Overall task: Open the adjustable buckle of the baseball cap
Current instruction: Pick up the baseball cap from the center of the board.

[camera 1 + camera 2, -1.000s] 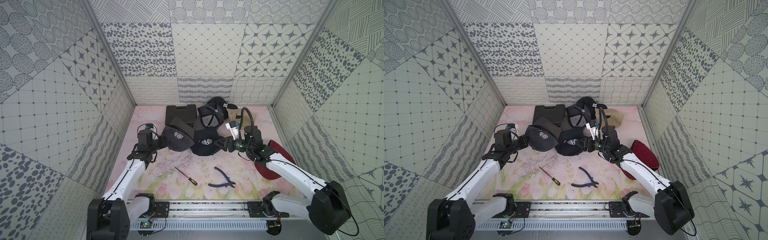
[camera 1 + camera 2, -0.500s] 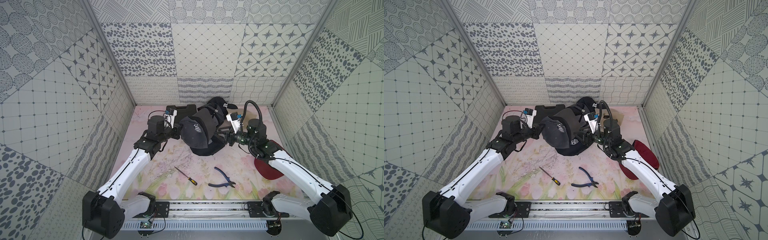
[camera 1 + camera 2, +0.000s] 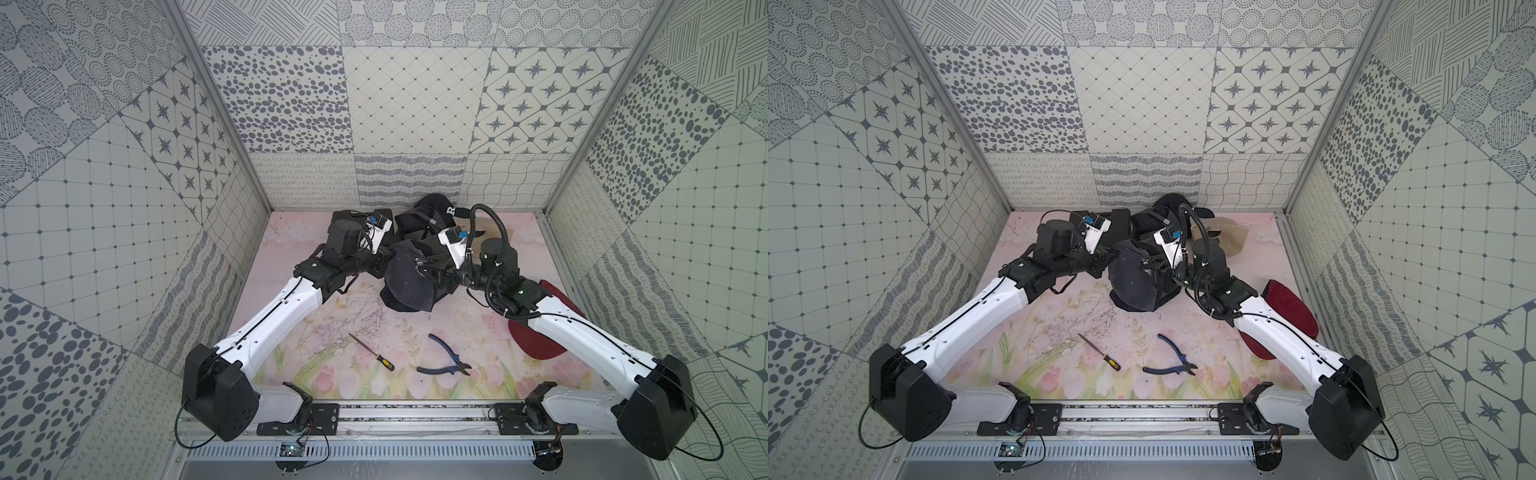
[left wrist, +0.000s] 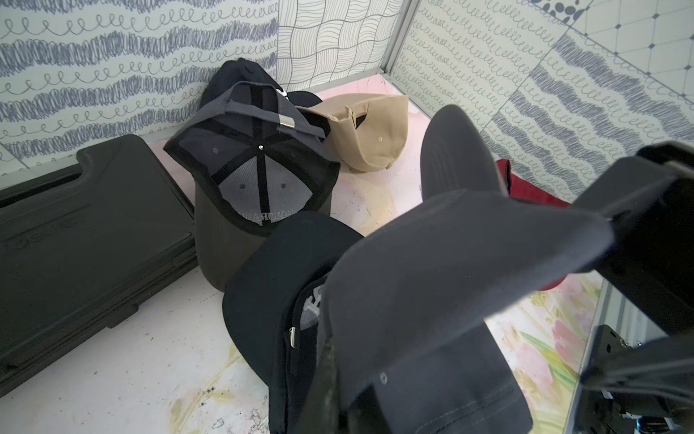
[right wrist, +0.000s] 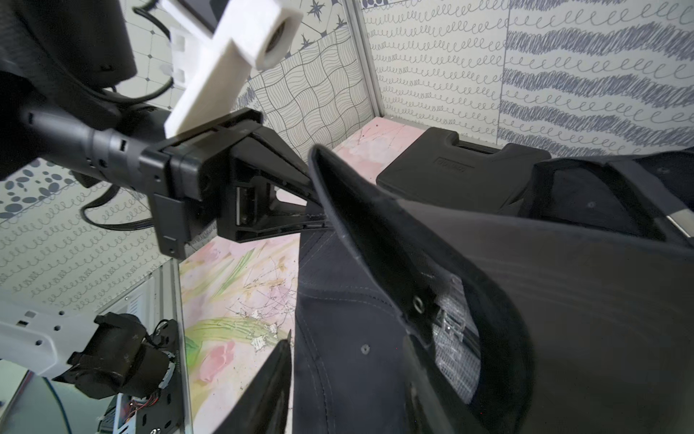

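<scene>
A dark grey baseball cap (image 3: 405, 282) (image 3: 1133, 282) hangs in the air at the middle back, between the two arms. My left gripper (image 3: 384, 264) (image 4: 345, 409) is shut on the edge of its crown, as the right wrist view shows. My right gripper (image 3: 422, 268) (image 5: 347, 383) is open, one finger (image 5: 270, 383) beside the cap's rear panel (image 5: 338, 338) and one (image 5: 424, 375) inside its back opening. A small metal buckle (image 5: 448, 327) shows beside that inner finger. I cannot tell which cap it belongs to.
A black cap (image 4: 270, 270) lies under the held one. Behind it are an upturned grey cap (image 4: 255, 176), a tan cap (image 4: 371, 131), a navy cap (image 4: 233, 79) and a black case (image 4: 86, 233). A red cap (image 3: 540, 345), screwdriver (image 3: 372, 358) and pliers (image 3: 442, 361) lie nearer the front.
My left arm lifted the grey cap off the floor and carried it right and back. My right gripper rose to the cap's rear, its fingers closing in somewhat.
</scene>
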{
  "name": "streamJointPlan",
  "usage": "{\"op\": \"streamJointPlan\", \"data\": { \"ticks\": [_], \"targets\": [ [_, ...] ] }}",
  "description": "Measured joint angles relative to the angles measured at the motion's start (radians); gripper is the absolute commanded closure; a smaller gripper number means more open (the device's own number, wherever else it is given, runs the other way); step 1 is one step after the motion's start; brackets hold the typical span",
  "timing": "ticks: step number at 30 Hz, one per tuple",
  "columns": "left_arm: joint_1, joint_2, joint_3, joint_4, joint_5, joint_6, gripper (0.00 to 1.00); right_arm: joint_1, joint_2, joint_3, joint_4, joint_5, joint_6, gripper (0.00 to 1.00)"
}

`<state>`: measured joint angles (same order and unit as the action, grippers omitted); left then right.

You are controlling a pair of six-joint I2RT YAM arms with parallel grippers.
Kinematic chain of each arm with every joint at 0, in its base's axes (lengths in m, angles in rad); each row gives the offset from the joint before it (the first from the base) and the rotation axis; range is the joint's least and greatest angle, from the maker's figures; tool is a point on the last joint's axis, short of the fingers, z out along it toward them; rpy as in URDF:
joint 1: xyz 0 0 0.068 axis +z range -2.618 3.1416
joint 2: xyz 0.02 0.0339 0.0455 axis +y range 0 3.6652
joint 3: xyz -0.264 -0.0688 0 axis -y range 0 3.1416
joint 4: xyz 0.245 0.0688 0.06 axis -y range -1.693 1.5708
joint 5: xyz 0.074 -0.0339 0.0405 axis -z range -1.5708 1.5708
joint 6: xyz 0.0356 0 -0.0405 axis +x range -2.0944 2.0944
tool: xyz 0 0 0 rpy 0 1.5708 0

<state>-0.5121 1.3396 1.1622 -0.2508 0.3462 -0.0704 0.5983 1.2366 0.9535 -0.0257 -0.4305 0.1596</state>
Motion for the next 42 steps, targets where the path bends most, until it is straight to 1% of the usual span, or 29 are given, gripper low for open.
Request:
{"op": "streamJointPlan", "data": {
  "ticks": [4,6,9,13,16,19,22,23,25,26,27,29,32,35,42],
  "targets": [
    [-0.012,0.001,0.009,-0.016,0.008,0.011,1.0,0.003,0.0,0.0,-0.008,0.047,-0.023,0.51],
    [-0.015,0.001,0.012,-0.027,0.012,0.019,1.0,0.003,0.0,0.0,-0.011,0.063,-0.035,0.53],
    [-0.021,0.001,0.018,-0.032,0.014,0.026,1.0,0.003,0.004,0.0,-0.016,0.074,-0.045,0.56],
    [-0.024,0.0,0.021,-0.037,0.017,0.032,1.0,0.003,0.026,-0.004,-0.02,0.084,-0.058,0.58],
    [-0.025,0.0,0.021,-0.04,0.018,0.037,1.0,0.005,0.028,-0.016,-0.027,0.082,-0.063,0.62],
    [-0.026,0.0,0.022,-0.048,0.018,0.04,1.0,0.01,0.028,-0.02,-0.031,0.08,-0.069,0.7],
    [-0.029,0.0,0.022,-0.053,0.02,0.04,1.0,0.013,0.028,-0.021,-0.03,0.076,-0.077,0.83],
    [-0.029,0.0,0.023,-0.054,0.02,0.043,0.98,0.013,0.028,-0.021,-0.031,0.073,-0.08,0.88],
    [-0.03,0.0,0.023,-0.055,0.02,0.047,0.8,0.014,0.028,-0.021,-0.03,0.066,-0.084,0.99],
    [-0.03,0.0,0.023,-0.055,0.019,0.052,0.71,0.014,0.028,-0.021,-0.031,0.06,-0.08,1.0],
    [-0.03,0.0,0.024,-0.055,0.02,0.054,0.65,0.014,0.028,-0.021,-0.032,0.051,-0.083,1.0],
    [-0.03,0.0,0.026,-0.053,0.019,0.062,0.56,0.014,0.028,-0.023,-0.037,0.036,-0.088,1.0],
    [-0.03,0.0,0.027,-0.052,0.012,0.087,0.47,0.006,0.028,-0.025,-0.038,0.003,-0.087,1.0],
    [-0.03,0.0,0.026,-0.052,0.008,0.129,0.41,-0.016,0.028,-0.027,-0.027,-0.045,-0.075,1.0],
    [-0.03,-0.032,-0.014,-0.047,0.03,0.305,0.32,-0.108,0.028,-0.037,0.029,-0.161,-0.036,1.0]
  ]
}}
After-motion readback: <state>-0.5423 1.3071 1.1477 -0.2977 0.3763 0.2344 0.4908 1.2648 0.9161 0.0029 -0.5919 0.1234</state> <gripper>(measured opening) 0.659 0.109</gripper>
